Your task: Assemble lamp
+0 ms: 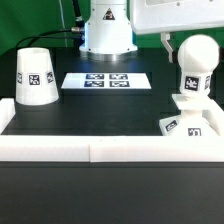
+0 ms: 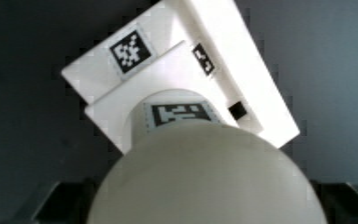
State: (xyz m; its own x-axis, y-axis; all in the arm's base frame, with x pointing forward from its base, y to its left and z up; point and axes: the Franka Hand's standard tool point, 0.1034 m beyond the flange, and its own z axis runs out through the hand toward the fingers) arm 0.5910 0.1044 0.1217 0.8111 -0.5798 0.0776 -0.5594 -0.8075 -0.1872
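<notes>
The white bulb (image 1: 196, 66) stands upright on the flat square base (image 1: 188, 124) at the exterior view's right. Its stem with a marker meets the base top. My gripper (image 1: 190, 48) comes down from the upper right and is shut on the bulb's round head. In the wrist view the bulb head (image 2: 202, 165) fills the space between my dark fingers (image 2: 55, 200), and my gripper (image 2: 197, 208) sits around it. The base (image 2: 167, 65) lies beneath it. The cone shade (image 1: 35, 75) stands alone at the exterior view's left.
The marker board (image 1: 105, 81) lies flat at the back middle, before the arm's white pedestal (image 1: 106, 35). A white border rail (image 1: 100, 150) runs along the front and sides of the black table.
</notes>
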